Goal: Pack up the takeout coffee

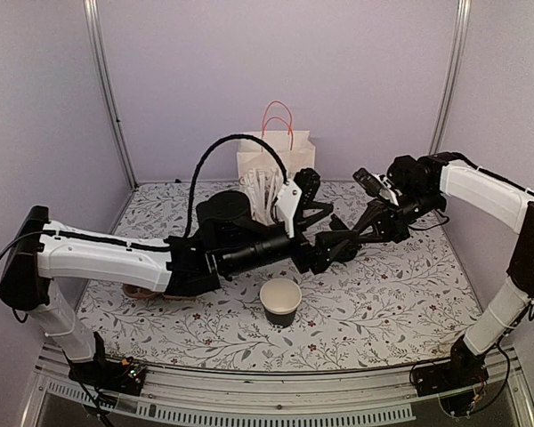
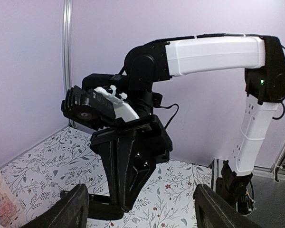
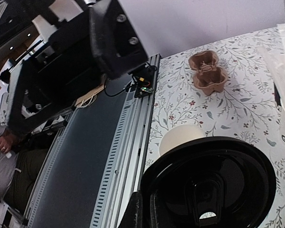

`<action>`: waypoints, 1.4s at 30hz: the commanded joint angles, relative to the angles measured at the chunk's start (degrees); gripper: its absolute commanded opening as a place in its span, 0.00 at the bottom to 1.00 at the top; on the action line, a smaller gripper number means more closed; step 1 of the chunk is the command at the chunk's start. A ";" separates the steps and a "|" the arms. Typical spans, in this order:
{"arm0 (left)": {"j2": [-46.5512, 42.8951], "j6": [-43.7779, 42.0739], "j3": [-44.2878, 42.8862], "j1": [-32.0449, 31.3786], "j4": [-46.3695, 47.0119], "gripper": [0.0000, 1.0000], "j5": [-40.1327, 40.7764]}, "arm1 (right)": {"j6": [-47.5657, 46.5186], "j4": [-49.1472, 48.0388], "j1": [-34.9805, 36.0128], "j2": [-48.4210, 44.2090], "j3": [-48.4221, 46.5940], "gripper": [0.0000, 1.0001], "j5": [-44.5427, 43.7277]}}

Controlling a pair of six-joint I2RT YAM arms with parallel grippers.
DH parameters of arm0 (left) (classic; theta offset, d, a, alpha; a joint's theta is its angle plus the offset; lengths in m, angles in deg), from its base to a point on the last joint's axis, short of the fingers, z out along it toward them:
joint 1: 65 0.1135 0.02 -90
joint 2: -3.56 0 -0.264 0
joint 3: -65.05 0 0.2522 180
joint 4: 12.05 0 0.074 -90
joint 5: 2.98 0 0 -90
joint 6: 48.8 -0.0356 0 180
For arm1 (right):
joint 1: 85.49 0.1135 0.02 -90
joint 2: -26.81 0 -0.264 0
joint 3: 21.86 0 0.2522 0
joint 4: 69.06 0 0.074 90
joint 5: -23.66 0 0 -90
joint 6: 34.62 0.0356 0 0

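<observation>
My left forearm (image 1: 240,249) covers most of the brown carrier (image 1: 141,291) near the desk's left edge, and it also hides the lower part of the cup of sticks (image 1: 265,183) by the back edge. The black lid (image 3: 209,185) runs off the bottom of the right wrist view, where my right fingers (image 3: 135,213) show only as a dark sliver. From above I can't pick the lid out.

The cup (image 1: 280,302) stands on the table (image 1: 392,302) before the bag (image 1: 289,147), the carrier (image 3: 208,73) to its left.
</observation>
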State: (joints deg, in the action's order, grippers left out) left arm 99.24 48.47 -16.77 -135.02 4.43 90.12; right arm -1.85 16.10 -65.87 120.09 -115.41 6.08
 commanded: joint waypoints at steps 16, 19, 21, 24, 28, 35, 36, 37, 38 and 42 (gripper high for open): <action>-2.49 -4.77 17.00 0.31 33.14 0.87 -2.15 | -8.43 7.08 5.26 -8.21 -6.19 0.00 15.53; 0.03 -3.42 14.90 1.40 34.31 0.89 -2.65 | -8.36 7.00 5.26 -8.61 -6.00 0.00 16.00; 1.77 -2.01 13.75 2.11 34.93 0.90 -3.96 | -8.29 7.06 5.26 -9.10 -5.83 0.00 16.60; 3.72 -0.74 12.14 2.72 36.02 0.90 -4.77 | -8.41 6.96 5.26 -9.75 -5.69 0.00 17.05; 6.04 0.81 10.19 2.98 36.79 0.90 -6.75 | -8.42 7.00 5.26 -10.13 -5.73 0.00 17.05; 8.89 2.23 7.60 3.18 37.02 0.91 -7.78 | -8.42 7.01 5.26 -9.98 -5.90 0.00 17.64; 9.18 2.39 7.32 3.23 37.08 0.91 -7.85 | -8.49 6.93 5.26 -9.96 -5.90 0.00 17.73; 9.55 2.70 7.06 3.30 37.15 0.90 -7.96 | -8.44 6.92 5.26 -9.88 -5.90 0.00 17.82; 9.80 2.87 6.91 3.34 37.36 0.90 -8.01 | -8.42 6.98 5.26 -9.87 -5.90 0.00 17.84; 10.89 4.45 6.67 3.80 38.74 0.89 -8.19 | -8.47 6.83 5.26 -9.71 -5.90 0.00 17.91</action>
State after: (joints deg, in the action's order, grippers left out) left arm 108.94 50.98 -8.92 -132.35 40.36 82.80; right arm 0.75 19.27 -60.69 111.04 -120.42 15.29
